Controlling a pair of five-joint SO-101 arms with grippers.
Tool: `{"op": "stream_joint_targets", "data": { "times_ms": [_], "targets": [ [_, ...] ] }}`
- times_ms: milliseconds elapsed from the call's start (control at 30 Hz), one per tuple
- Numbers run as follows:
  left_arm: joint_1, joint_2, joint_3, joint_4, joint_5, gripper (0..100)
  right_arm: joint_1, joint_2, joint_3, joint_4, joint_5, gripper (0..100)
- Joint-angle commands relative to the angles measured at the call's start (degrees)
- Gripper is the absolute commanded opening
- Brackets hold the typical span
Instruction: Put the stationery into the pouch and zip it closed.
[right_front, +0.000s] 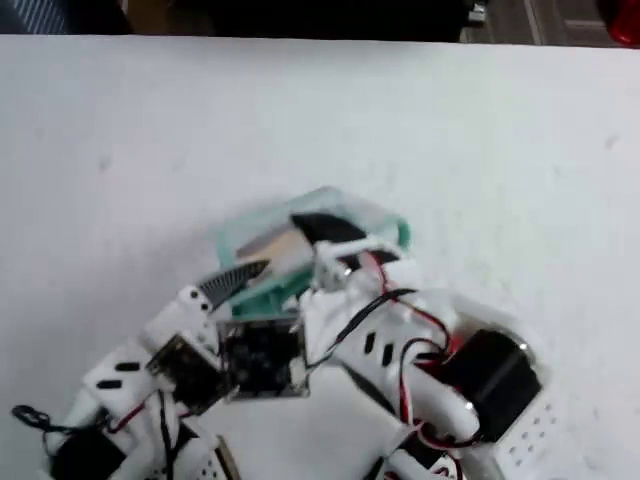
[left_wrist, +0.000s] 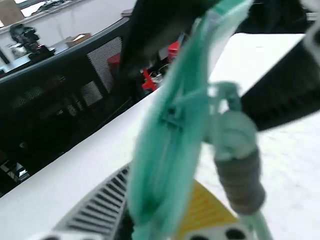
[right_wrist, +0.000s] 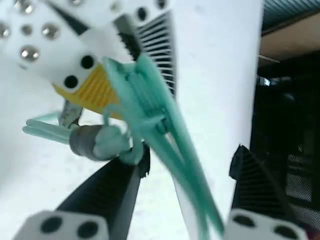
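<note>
Pouch (right_front: 262, 240): teal and translucent, lying on the table just in front of the two arms, near the middle of the table's near side. Its zip edge (left_wrist: 170, 140) stands on end between both grippers.
Pouch contents: a pale and a dark patch show through the wall in the high view; what they are cannot be told.
Zip pull (left_wrist: 239, 175): a grey barrel with a teal bead and cord, hanging beside the zip edge. In the right wrist view it (right_wrist: 95, 142) lies against the tip of one black finger (right_wrist: 112, 192).
Left gripper (right_front: 240, 276): comes in from the near left. Its striped finger (left_wrist: 97, 215) and yellow pad (left_wrist: 205, 212) are closed together on the pouch edge, with the teal material running down between them.
Right gripper (right_wrist: 192, 155): comes in from the near right and sits over the far part of the pouch (right_front: 325, 235). Its two black fingers stand apart, one on each side of the zip edge (right_wrist: 165, 135), and do not clamp it.
Gripper spacing: near each other along the same pouch edge.
Table (right_front: 450, 130): white, flat surface.
Background: a black mesh panel (left_wrist: 75, 100) stands beyond the table edge.
</note>
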Motion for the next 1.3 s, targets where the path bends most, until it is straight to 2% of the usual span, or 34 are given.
{"op": "stream_joint_targets", "data": {
  "times_ms": [0, 300, 433, 667, 733, 867, 1133, 1267],
  "targets": [
    [-4.8, -0.7, 4.6, -9.6, -0.1, 2, 6.4, -0.6, 0.0, -2.7, -0.4, 24.3],
    [-7.3, -0.7, 8.5, -9.6, 0.3, 2, 14.5, -0.7, 0.0, -6.3, -0.6, 24.3],
    [-7.3, -0.7, 8.5, -7.8, 4.2, 2, 18.0, -0.7, 0.0, -9.3, -0.7, 24.1],
    [-6.9, -0.7, 9.8, -6.9, 4.7, 2, 18.3, -0.7, 0.4, -9.3, -1.3, 24.0],
    [-7.1, -0.7, 10.5, -7.0, 4.7, 2, 18.2, -0.7, 1.3, -8.5, -5.2, 21.4],
    [-7.3, -0.7, 10.7, -7.1, 4.7, 2, 16.0, -0.7, 4.6, -9.4, -11.6, 1.6],
    [-7.3, -0.7, 10.7, -7.0, 4.7, 2, 10.9, -0.7, 10.7, -11.3, -24.4, 15.1],
    [-7.3, -0.7, 10.7, -7.0, 4.7, 2, 7.7, -1.9, 12.7, -13.3, -32.7, 16.3]
  ]
}}
